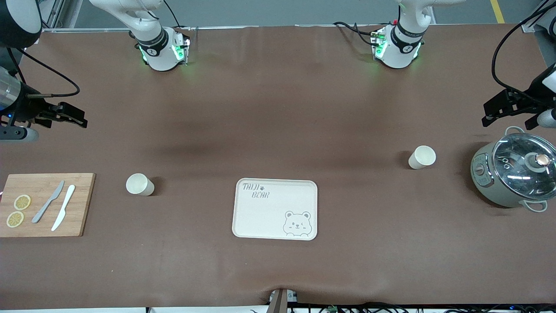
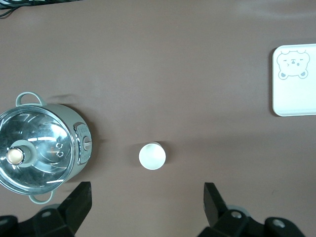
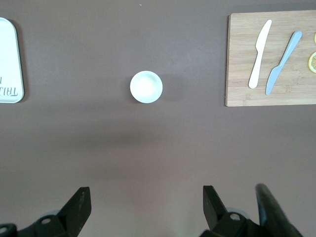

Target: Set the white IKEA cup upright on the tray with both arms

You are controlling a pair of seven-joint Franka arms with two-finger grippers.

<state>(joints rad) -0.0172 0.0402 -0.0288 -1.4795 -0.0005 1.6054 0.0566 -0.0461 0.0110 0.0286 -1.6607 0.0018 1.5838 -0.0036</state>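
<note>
Near the table's [image 1: 278, 108] ends, both grippers, left [image 1: 506, 111] and right [image 1: 65, 116], hover released; cups [image 1: 421, 157] [image 1: 139, 184] flank the tray [image 1: 275, 208].

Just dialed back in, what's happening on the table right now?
Nothing is being handled yet. The tray lies bare at mid-table. One white cup stands between it and the cutting board, another cup stands near the lidded pot. The right gripper hangs open over the right arm's end of the table, above the cutting board; the left gripper hangs open above the pot. Neither touches a cup.
</note>
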